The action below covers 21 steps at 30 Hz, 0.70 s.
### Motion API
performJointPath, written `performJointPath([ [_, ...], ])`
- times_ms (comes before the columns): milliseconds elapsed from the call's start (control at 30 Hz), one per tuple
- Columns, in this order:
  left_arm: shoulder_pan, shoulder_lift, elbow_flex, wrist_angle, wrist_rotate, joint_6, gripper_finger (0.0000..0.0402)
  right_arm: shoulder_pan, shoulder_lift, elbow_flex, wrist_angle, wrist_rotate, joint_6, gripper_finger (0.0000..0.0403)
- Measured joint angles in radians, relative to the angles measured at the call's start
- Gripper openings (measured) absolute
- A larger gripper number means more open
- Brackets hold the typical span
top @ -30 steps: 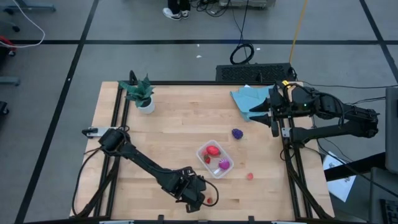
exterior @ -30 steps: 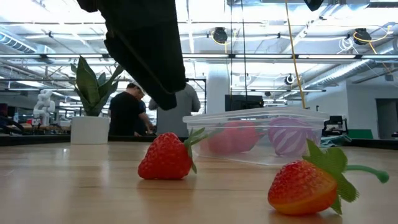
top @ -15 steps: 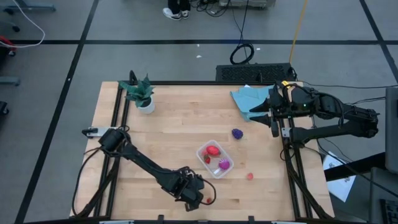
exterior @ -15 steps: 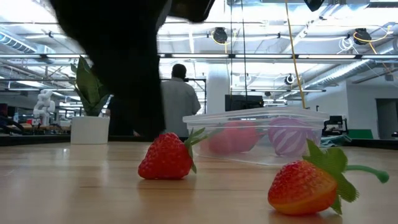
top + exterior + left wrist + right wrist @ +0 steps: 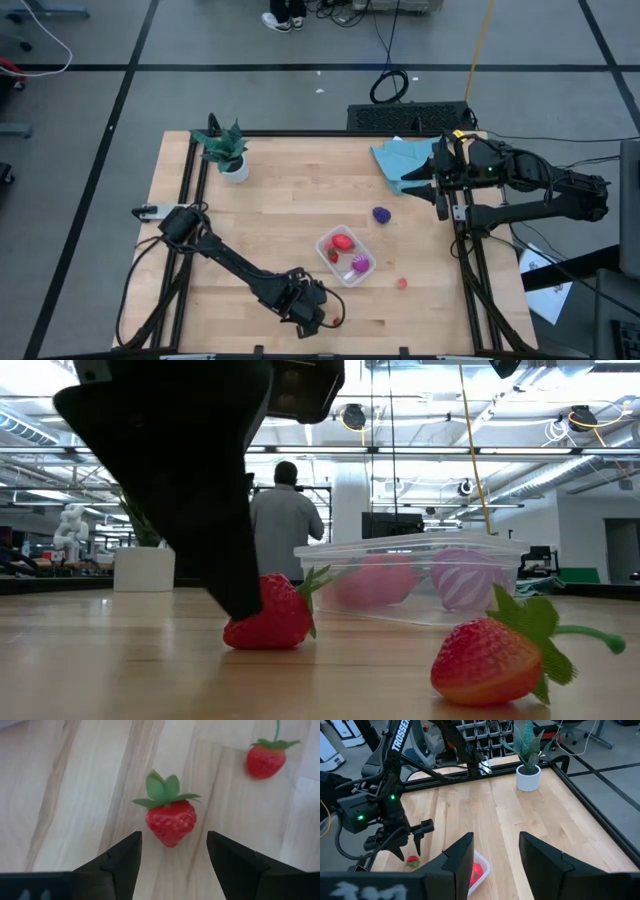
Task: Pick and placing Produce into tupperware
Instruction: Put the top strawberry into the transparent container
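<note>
Produce, high view: one strawberry [image 5: 337,322] lies near the desk's front edge, right at the left hand [image 5: 318,318]; a second small red berry [image 5: 402,283] sits apart to the right, and a dark purple fruit [image 5: 381,214] lies farther back.
Tupperware, high view: the clear tub [image 5: 333,263] stands mid-desk and already holds a larger red piece [image 5: 343,241], a small red berry and a magenta striped fruit [image 5: 360,266].
Right arm, high view: it waits at the desk's right edge, its hand [image 5: 437,185] beside the blue cloth [image 5: 400,160].
Low view: the left arm's dark bulk comes down on the near strawberry [image 5: 272,612], covering its side; the other strawberry [image 5: 488,658] lies closer to the camera, the tub [image 5: 410,550] behind both.
Left wrist view: the left hand [image 5: 172,862] is open, one finger [image 5: 116,862] on each side of the strawberry [image 5: 170,818], which lies on the desk [image 5: 75,785] with leaves pointing away; no contact shows.
Right wrist view: the right hand [image 5: 495,857] is open and holds nothing; a potted plant [image 5: 528,757] stands at the far corner.
Step, judged: lining up the grasp.
Next move: likely lower slightly, close on the berry's body, lift, carry to the tub.
In the way: nothing between berry and tub; the tub's rim must be cleared.
</note>
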Motion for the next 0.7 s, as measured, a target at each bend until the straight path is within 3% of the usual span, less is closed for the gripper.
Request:
performJointPath([
  [700, 0.018, 0.000, 0.000, 0.048, -0.003, 0.032, 0.0230, 0.000, 0.000, 0.000, -0.004, 0.000, 0.000, 0.0151],
])
